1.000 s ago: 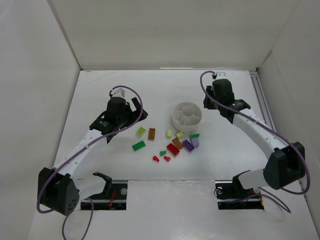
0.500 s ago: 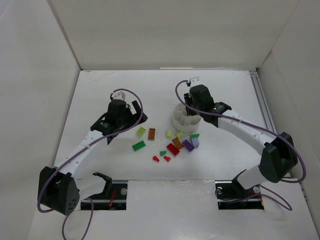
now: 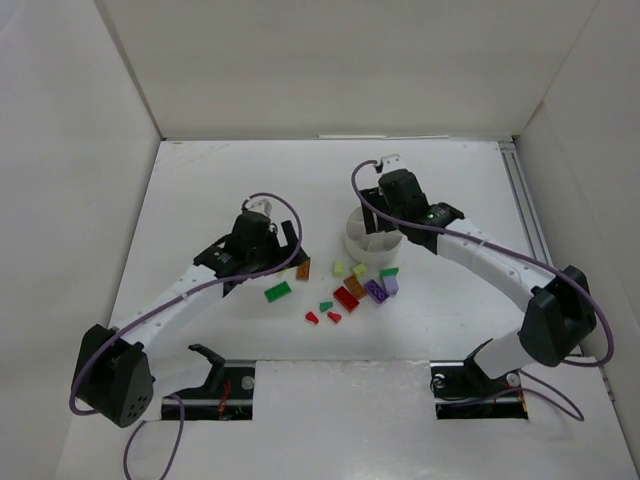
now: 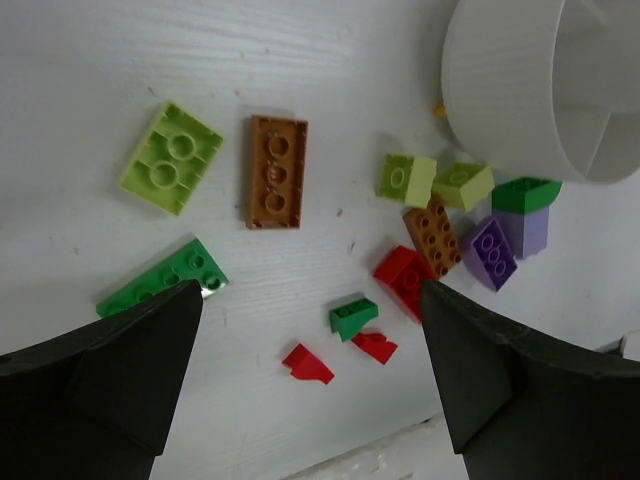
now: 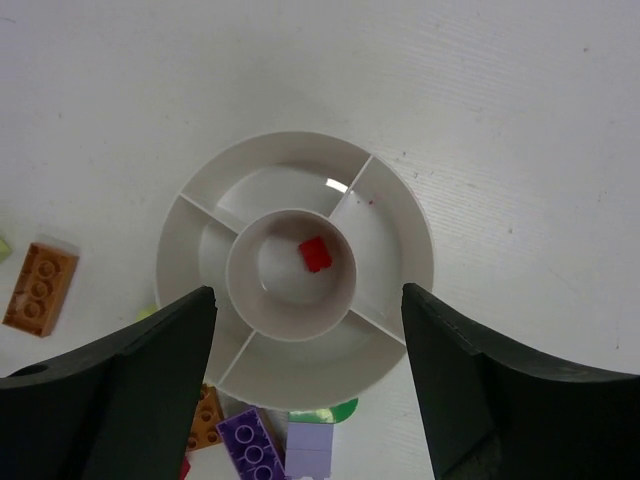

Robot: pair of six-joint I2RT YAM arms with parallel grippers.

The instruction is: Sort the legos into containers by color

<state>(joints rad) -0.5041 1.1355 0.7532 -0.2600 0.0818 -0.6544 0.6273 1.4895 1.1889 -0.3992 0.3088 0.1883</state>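
Observation:
The legos lie scattered on the white table just in front of the round white tub. In the left wrist view I see a yellow-green plate, a brown plate, a green plate, a green wedge and two red wedges. My left gripper hovers open above them, holding nothing. My right gripper hangs open over the tub. One small red lego lies in the tub's central circle. The wedge compartments look bare.
A tight cluster beside the tub holds a red brick, an orange brick, purple bricks, a green piece and two yellow-green bricks. White walls enclose the table on three sides.
My right gripper swung left from beside the tub to above it and opened; a red lego now lies in the central circle. My left gripper moved right, over the yellow-green plate.

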